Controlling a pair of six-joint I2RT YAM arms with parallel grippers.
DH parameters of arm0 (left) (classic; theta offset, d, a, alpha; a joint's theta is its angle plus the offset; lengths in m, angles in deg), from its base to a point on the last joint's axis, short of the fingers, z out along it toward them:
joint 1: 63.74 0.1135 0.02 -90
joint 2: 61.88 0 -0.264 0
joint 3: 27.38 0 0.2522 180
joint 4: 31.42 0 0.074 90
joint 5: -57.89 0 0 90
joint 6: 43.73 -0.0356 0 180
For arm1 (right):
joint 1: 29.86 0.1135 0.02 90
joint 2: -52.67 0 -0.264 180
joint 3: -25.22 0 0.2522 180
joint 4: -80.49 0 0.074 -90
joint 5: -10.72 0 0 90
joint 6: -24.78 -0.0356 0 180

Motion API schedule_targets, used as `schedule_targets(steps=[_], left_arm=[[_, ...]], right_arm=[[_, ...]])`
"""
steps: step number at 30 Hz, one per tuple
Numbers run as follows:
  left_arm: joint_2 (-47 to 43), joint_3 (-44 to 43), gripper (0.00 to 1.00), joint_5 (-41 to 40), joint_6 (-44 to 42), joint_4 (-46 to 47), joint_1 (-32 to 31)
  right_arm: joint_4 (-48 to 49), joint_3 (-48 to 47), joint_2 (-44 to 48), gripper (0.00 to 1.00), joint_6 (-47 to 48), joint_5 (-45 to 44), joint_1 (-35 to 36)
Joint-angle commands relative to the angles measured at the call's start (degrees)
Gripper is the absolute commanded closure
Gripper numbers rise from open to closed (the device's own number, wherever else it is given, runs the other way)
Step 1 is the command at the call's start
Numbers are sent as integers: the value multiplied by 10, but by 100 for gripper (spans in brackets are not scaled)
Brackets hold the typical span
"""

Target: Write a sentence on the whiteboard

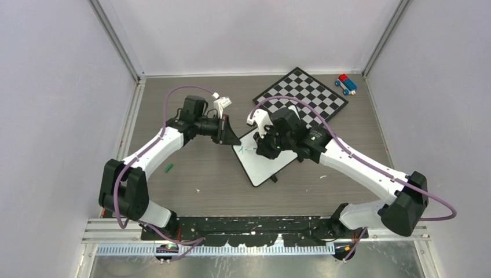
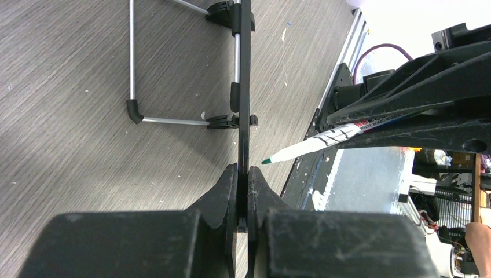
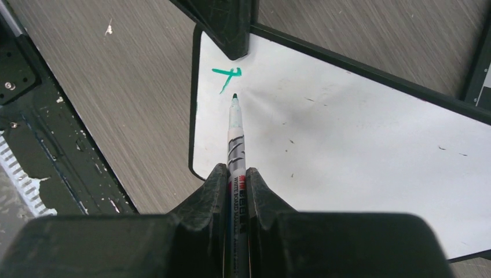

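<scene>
The whiteboard [image 1: 267, 164] lies tilted at the table's middle; the right wrist view shows its white face [image 3: 347, 145]. My left gripper [image 1: 233, 140] is shut on the board's left corner, which appears edge-on in its wrist view [image 2: 244, 87] between the fingertips [image 2: 243, 174]. My right gripper [image 1: 259, 148] is shut on a white marker [image 3: 236, 139] with a green tip; it also shows in the left wrist view [image 2: 312, 145]. Of the sentence, only one green "t"-like stroke [image 3: 227, 75] shows near that corner. The tip sits just below the stroke; contact cannot be told.
A black-and-white chessboard [image 1: 304, 92] lies behind the whiteboard, with a small red-and-blue toy [image 1: 345, 84] at its right. A green marker cap [image 1: 169, 168] lies on the table left of the board. The board's metal stand legs [image 2: 133, 69] rest on the table.
</scene>
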Motion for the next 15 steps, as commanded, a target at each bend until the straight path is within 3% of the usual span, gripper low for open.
schedule_targets(steps=[1,15], left_arm=[[5,-19,100,3,-5,1,0],[9,-19,100,5,-5,3,0]], right_arm=[[28,-23,4,100,-3,-18,-2],[36,-23,-22,100,-2,-8,-2]])
